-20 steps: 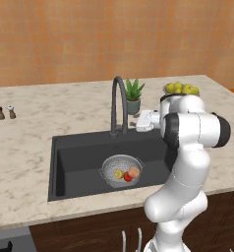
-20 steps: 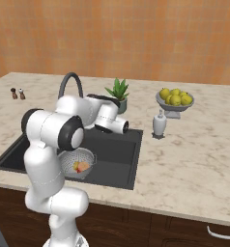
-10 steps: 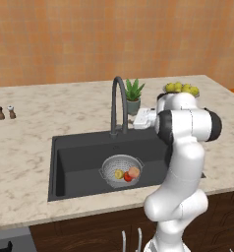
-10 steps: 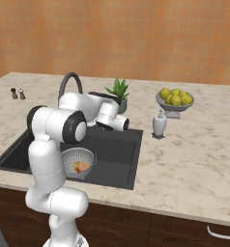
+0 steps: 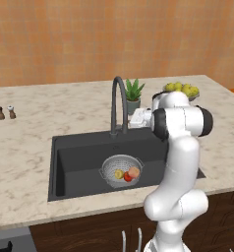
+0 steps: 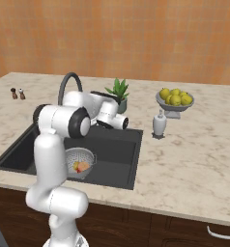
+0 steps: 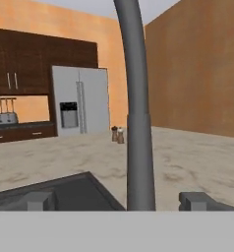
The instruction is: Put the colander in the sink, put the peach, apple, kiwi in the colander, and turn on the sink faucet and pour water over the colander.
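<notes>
The silver colander [image 5: 115,167] sits on the floor of the black sink [image 5: 79,157], also seen from the right as colander [image 6: 74,157] and sink [image 6: 118,153]. Inside it lie the peach [image 5: 134,172], the red apple [image 5: 128,177] and the yellow-green kiwi [image 5: 119,173]. The dark gooseneck sink faucet [image 5: 117,101] rises behind the basin, and I see no water. My gripper [image 5: 135,118] is level with the lower stem, just to its right. In the hand view my gripper [image 7: 118,201] is open, with the faucet stem [image 7: 138,147] upright between the spread fingertips [image 7: 196,201].
A potted plant [image 5: 134,92] stands just behind the faucet. A grey bowl of yellow-green fruit [image 5: 182,90] and a soap dispenser [image 6: 159,123] are on the counter to the right. Salt and pepper shakers [image 5: 6,112] stand far left.
The hand has crept a little left toward the faucet stem, and the forearm has swung with it. Colander and fruit have not moved. The jaws stay wide.
</notes>
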